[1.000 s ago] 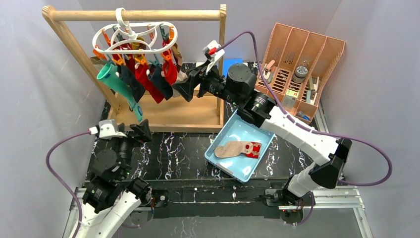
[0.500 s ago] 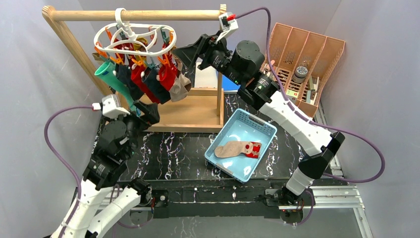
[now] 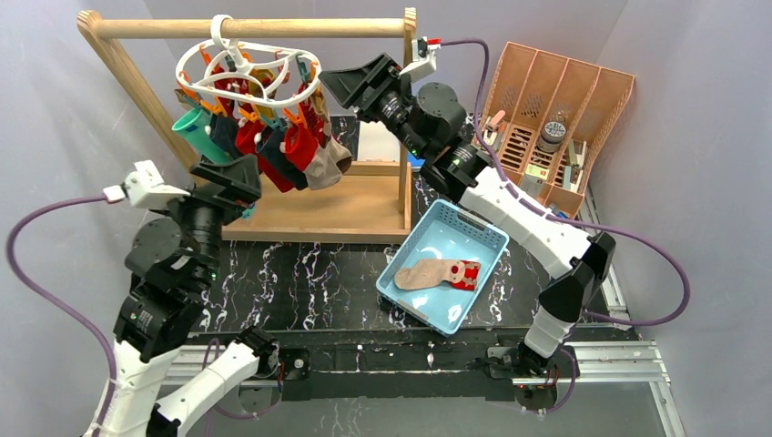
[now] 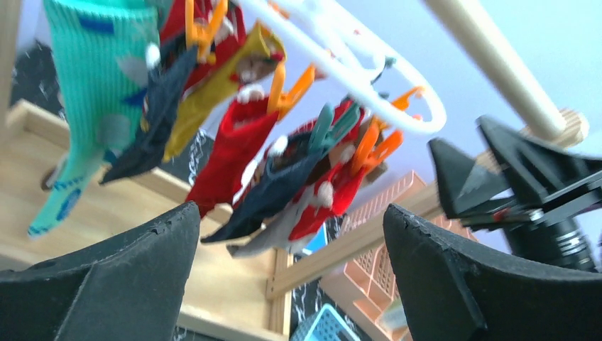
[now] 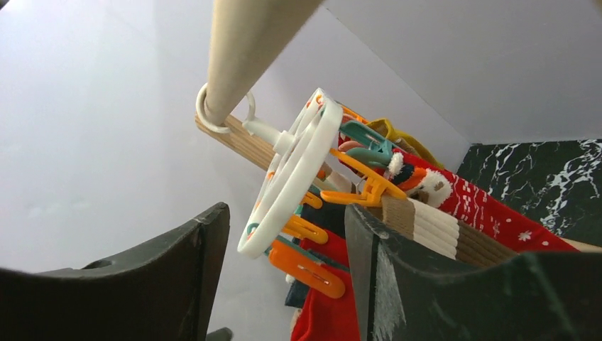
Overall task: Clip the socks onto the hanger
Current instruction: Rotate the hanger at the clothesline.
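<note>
Top external shows hanger on the rail, unclipped socks in the blue basket; your right gripper is beside its ring, jaws apart, left gripper spread wide: next, probably fetch a sock.

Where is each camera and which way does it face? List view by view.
Top external: above and behind, looking down at the table, the hanger on its rail frame, left arm and right arm.
Left wrist: low, looking up at the socks; left jaws frame the bottom.
Right wrist: by the rail frame, facing the hanger edge-on; right jaws in foreground.
Shared: all three show hanger and socks.
</note>
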`<state>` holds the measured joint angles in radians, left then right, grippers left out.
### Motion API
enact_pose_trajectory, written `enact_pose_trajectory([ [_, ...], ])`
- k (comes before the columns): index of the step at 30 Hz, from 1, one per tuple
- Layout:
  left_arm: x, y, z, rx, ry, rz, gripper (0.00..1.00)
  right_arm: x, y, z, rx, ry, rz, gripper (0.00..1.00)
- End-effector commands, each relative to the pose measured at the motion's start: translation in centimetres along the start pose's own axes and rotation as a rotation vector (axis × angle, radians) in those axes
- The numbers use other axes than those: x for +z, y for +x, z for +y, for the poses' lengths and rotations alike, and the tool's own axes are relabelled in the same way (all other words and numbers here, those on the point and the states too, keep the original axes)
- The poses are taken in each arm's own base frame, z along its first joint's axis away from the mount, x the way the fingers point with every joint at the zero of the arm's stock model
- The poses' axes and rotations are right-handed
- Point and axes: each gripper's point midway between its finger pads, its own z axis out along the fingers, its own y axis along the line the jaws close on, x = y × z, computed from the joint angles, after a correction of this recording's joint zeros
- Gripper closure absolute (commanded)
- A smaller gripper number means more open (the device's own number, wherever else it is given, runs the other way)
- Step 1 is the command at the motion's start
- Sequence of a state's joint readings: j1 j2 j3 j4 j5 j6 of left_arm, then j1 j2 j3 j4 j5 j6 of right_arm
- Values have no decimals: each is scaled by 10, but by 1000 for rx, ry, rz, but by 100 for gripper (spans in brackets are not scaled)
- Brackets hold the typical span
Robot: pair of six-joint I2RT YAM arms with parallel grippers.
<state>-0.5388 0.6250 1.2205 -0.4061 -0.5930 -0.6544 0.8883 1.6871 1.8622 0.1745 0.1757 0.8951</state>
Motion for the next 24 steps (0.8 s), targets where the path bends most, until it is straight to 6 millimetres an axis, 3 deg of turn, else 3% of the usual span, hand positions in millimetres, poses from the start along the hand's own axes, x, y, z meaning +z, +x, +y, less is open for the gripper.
enact_pose_trajectory([
  [1,-3,-44,1,82,-67,-113,1,10,-15,16,111,-52,-89,34],
  [6,-8,-65,-5,105,-58,-154,2,22,-3,21,111,-76,-73,39],
  [17,-20,-76,2,142,-64,-177,2,27,38,34,110,-124,20,54],
  [19,-20,-75,3,153,-67,-172,2,25,46,33,119,-120,35,54],
  [24,-19,-69,3,155,-68,-151,2,13,57,34,139,-119,53,37],
])
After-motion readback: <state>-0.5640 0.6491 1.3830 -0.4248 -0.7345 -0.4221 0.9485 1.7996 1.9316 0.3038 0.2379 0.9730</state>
